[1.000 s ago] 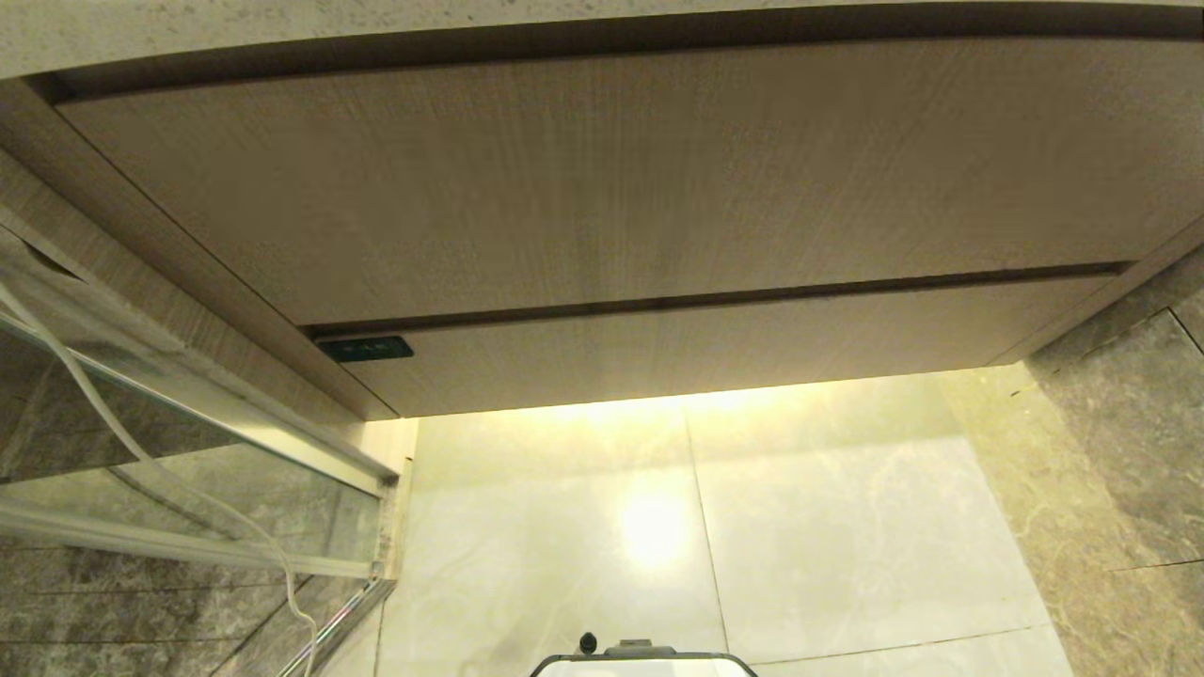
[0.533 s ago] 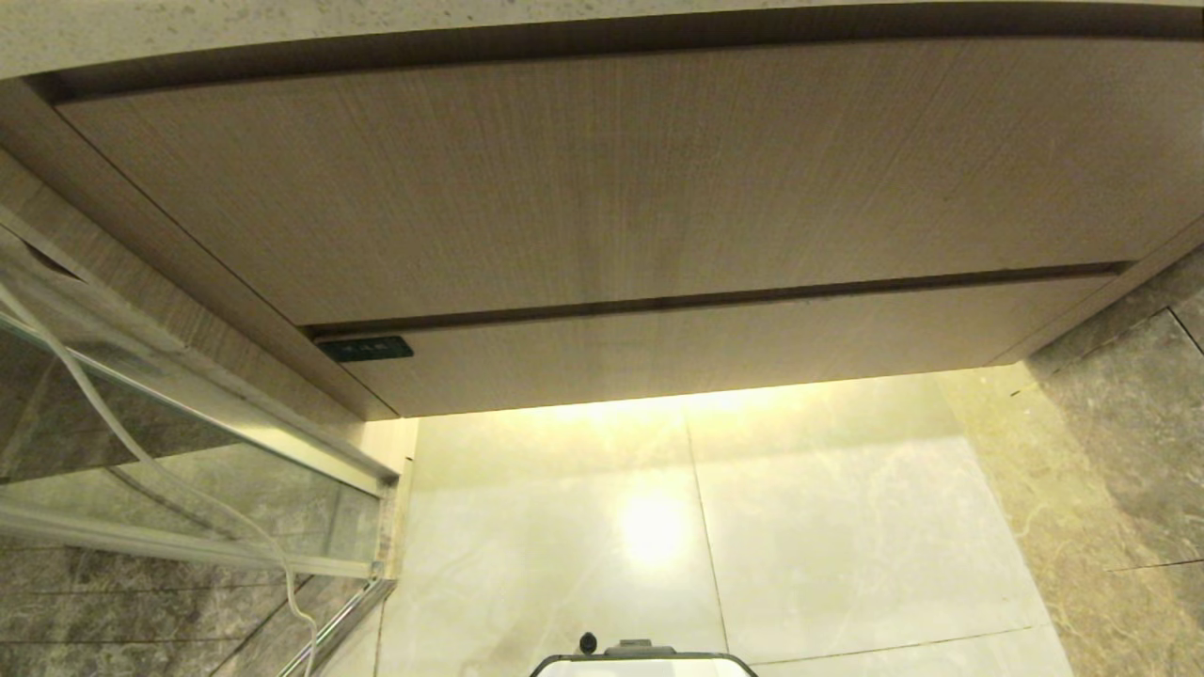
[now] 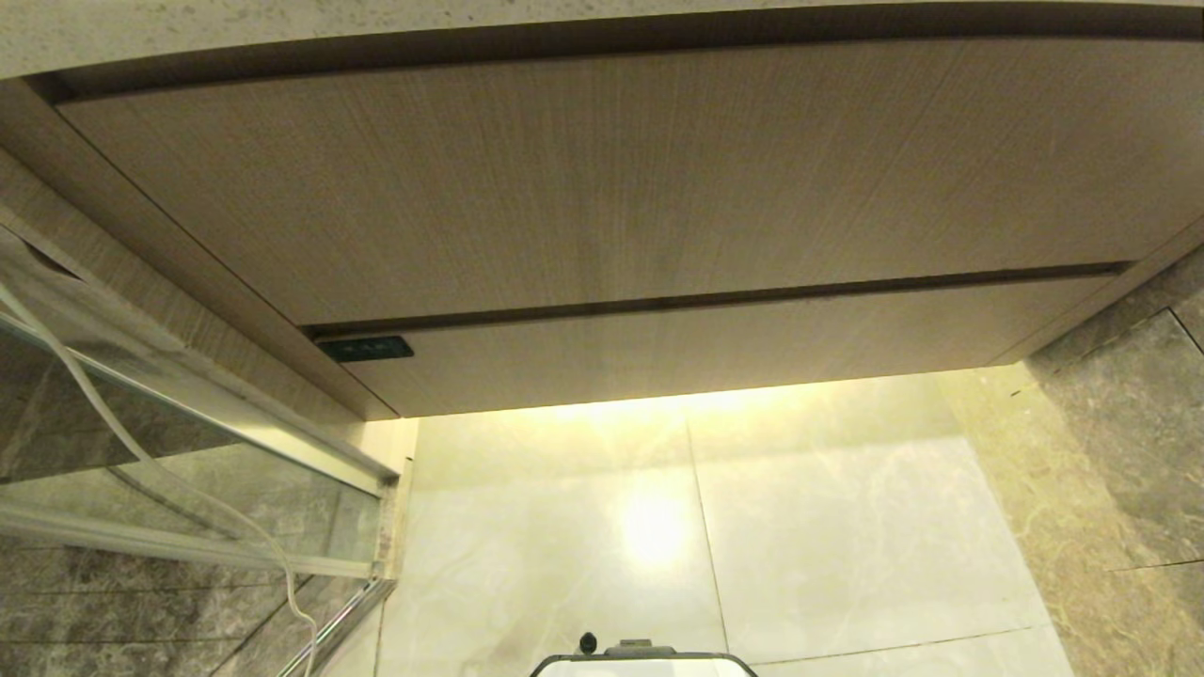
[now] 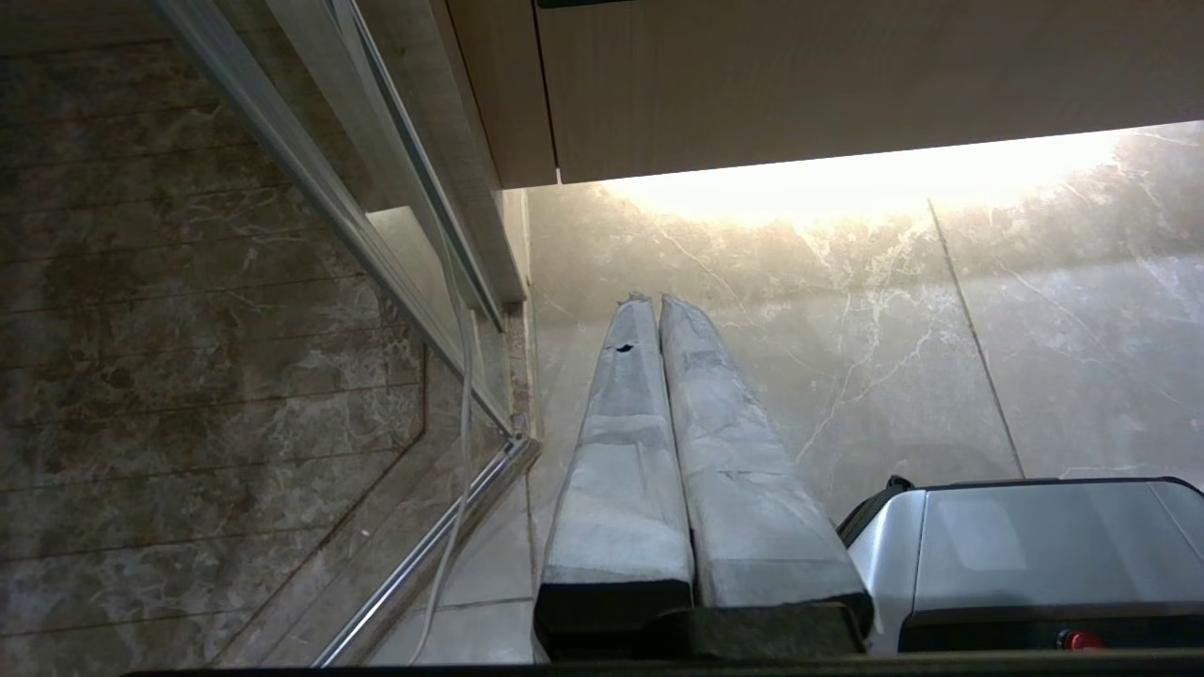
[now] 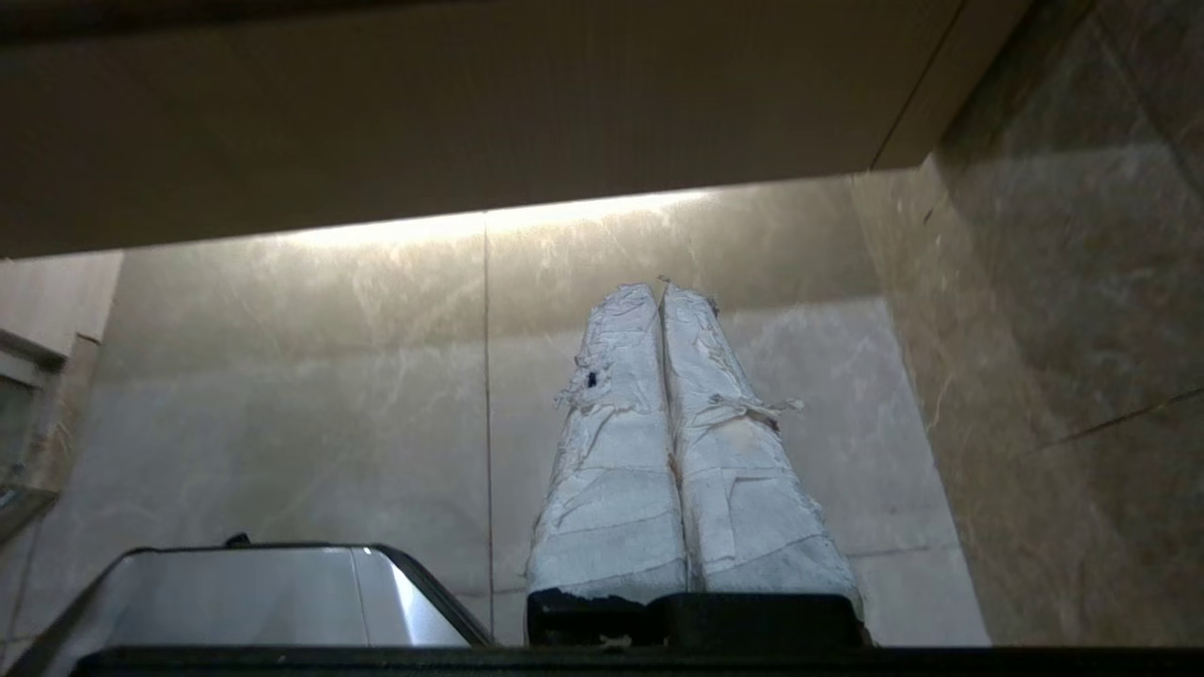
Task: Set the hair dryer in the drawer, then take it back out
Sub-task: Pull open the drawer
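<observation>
Both claws, left claw and right claw, hang empty with fingers pressed together below the closed cabinet fronts, each pointing up toward them; the hair dryer is nowhere visible.

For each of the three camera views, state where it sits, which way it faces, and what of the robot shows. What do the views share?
Head: high, looking down at the closed cabinet front and floor; base edge shows.
Left wrist: behind shut left gripper, facing floor and glass door.
Right wrist: behind shut right gripper, facing floor and wall.
Shared: lit floor, cabinet underside.
</observation>
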